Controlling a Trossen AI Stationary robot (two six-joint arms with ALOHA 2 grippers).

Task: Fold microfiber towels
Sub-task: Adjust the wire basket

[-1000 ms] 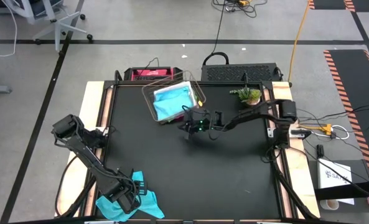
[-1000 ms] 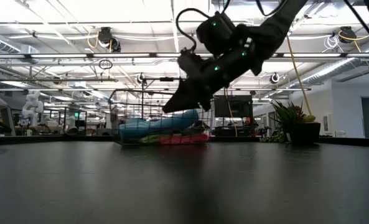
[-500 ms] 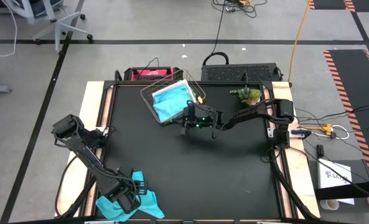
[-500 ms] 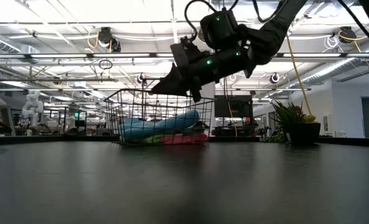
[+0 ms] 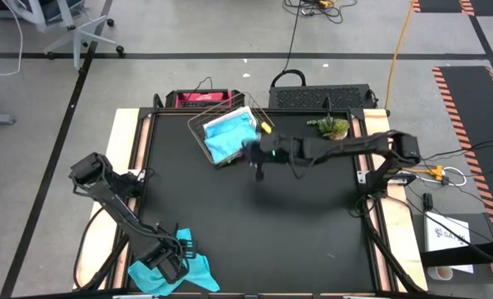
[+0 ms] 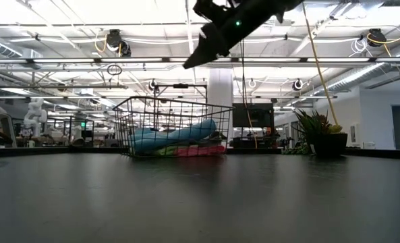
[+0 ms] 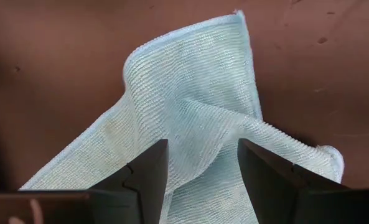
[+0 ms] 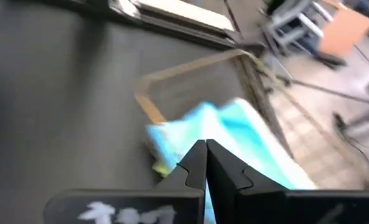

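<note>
A turquoise microfiber towel lies rumpled near the table's near left corner. My left gripper points down over it, open. Its fingers stand on either side of a raised fold, and I cannot tell whether they touch it. The copper wire basket stands at the far middle. It holds another turquoise towel on top of a pink one and a lime green one. My right gripper hovers shut and empty, high beside the basket's right side.
A small potted plant stands at the far right. A red case and a black box sit behind the far edge. Bare black tabletop stretches between the two grippers.
My right gripper has risen well above the table beside the basket, staying shut, and has rolled and tipped toward level. The wire basket has shifted a little toward the table's left. My left gripper has kept still over the towel.
</note>
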